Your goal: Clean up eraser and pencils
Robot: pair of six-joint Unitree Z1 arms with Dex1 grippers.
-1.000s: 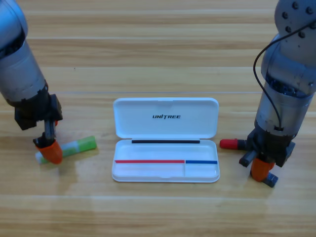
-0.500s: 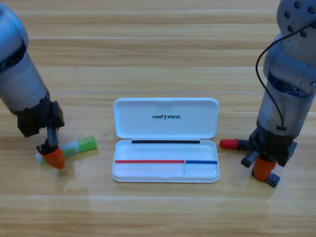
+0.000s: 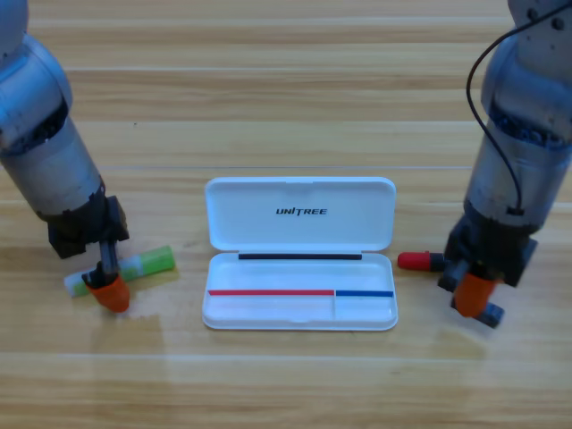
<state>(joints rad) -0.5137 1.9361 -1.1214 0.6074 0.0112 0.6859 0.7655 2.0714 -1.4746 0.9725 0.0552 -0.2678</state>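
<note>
- High view: wooden table (image 3: 286, 89), seen from above, with one arm entering at each upper corner.
- White case (image 3: 300, 253): centre of the table, lid open and laid back, shallow tray toward the near edge.
- Pale pencil (image 3: 134, 266): white body with a light green end, lying flat to the left of the case and well apart from it, green end toward the case.
- Left gripper (image 3: 109, 288): pointed down over the white end of the pale pencil, its orange tip at the stick; its fingers are spread.
- Dark pencil (image 3: 420, 261): only the red cap and a short dark stretch show, just right of the case's tray; the rest is hidden under the right arm.
- Right gripper (image 3: 472, 297): pointed down at the covered end of the dark pencil; its fingers are closed.
- Eraser: probably the small dark block partly visible at the right gripper's orange tip.
</note>
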